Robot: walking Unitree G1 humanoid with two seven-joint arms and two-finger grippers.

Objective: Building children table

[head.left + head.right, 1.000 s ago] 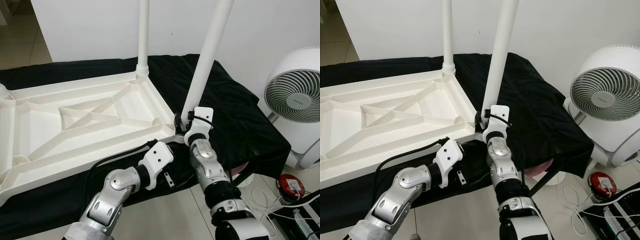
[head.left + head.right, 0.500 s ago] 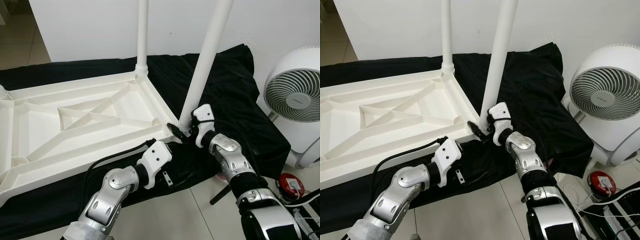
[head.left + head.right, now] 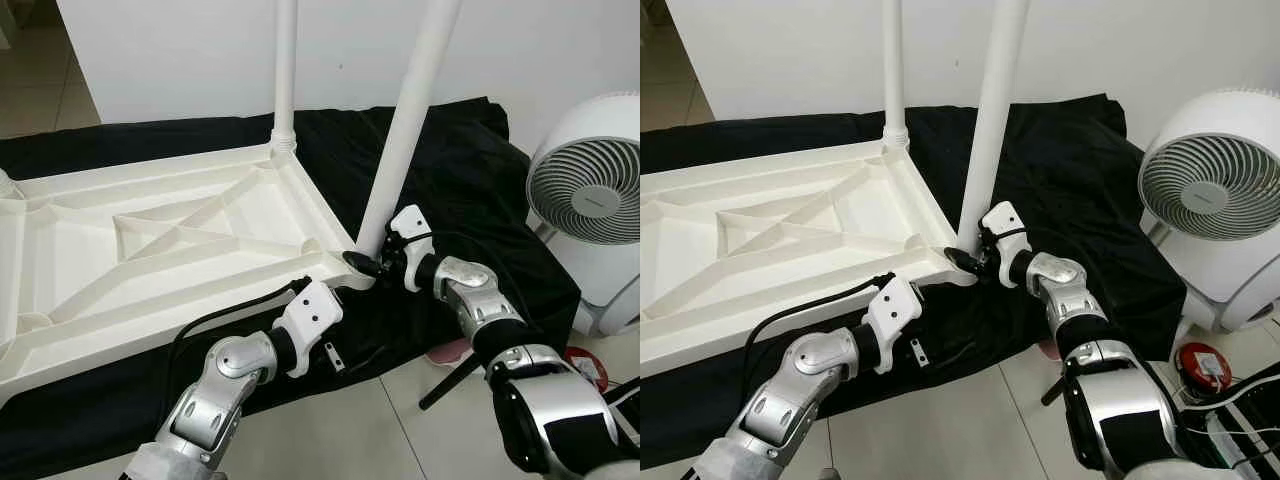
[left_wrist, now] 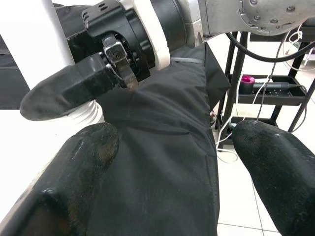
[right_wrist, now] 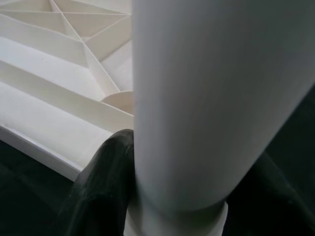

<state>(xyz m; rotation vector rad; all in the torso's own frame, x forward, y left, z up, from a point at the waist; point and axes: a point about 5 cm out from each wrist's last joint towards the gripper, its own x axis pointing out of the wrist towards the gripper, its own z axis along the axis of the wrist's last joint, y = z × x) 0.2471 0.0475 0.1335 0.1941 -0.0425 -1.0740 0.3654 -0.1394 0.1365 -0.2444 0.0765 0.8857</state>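
White wall [image 3: 170, 50], tiled floor [image 3: 400, 420], white fan [image 3: 590, 190].

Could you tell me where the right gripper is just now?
The right gripper is at the foot of the near table leg, at the upturned tabletop's right front corner.

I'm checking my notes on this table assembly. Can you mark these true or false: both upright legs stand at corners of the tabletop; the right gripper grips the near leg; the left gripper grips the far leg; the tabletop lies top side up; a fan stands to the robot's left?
1. Both upright legs stand at tabletop corners. True.
2. The right gripper grips the near leg. True, at its base.
3. The left gripper grips the far leg. False: open, holding nothing.
4. The tabletop lies top side up. False: ribbed underside faces up.
5. A fan stands to the robot's left. False: right.
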